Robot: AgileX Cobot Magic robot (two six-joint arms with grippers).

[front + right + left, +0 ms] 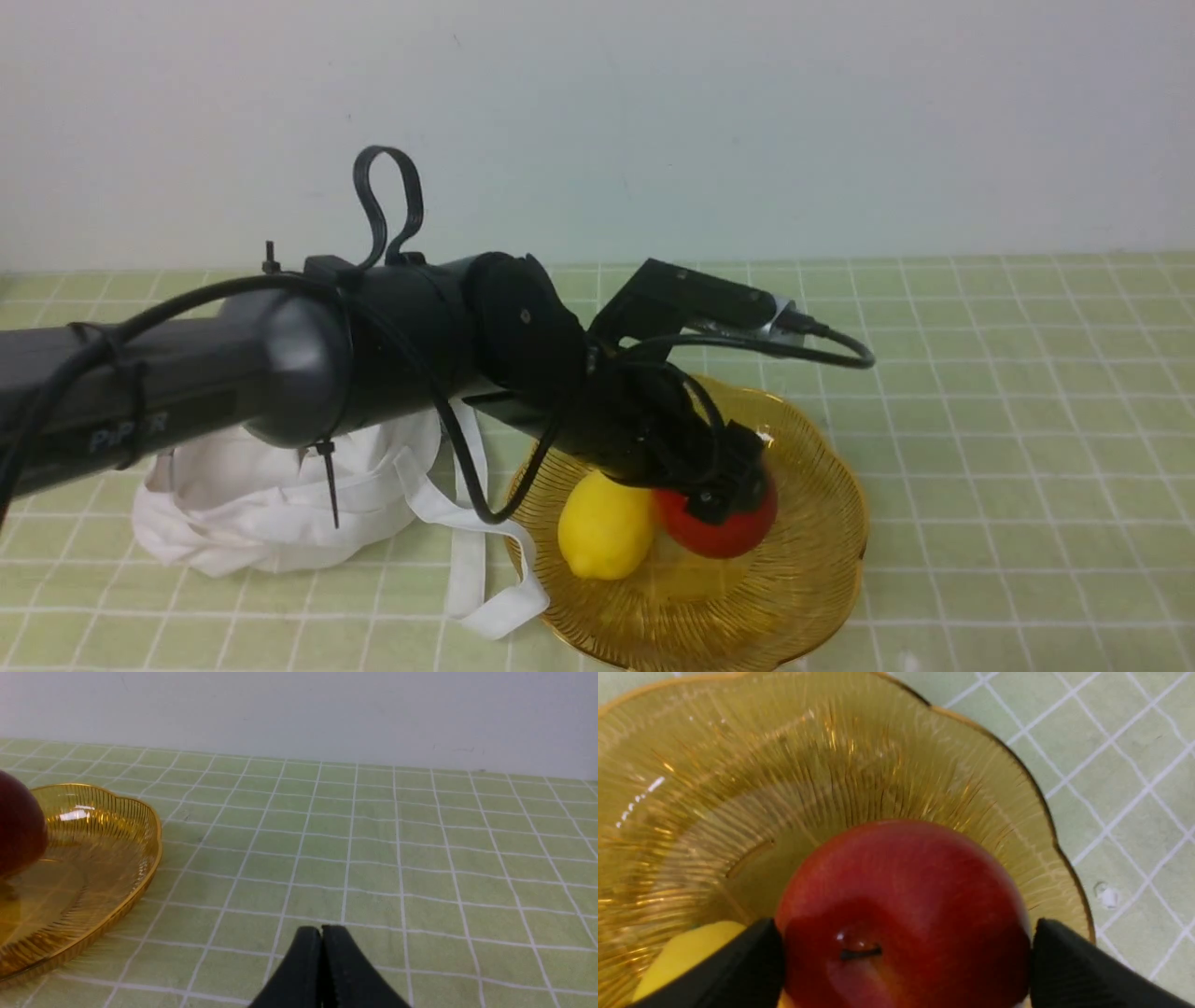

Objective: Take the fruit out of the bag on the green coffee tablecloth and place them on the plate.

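We log: left gripper [726, 493] open around apple [901, 891] over the plate [826, 523]; right gripper [321, 952] jaws pressed together, beside the plate.

We see a glossy smooth apple [901, 891], a ribbed shiny glass plate [812, 560], a soft cloth bag [233, 509] and a matt tablecloth [420, 849].
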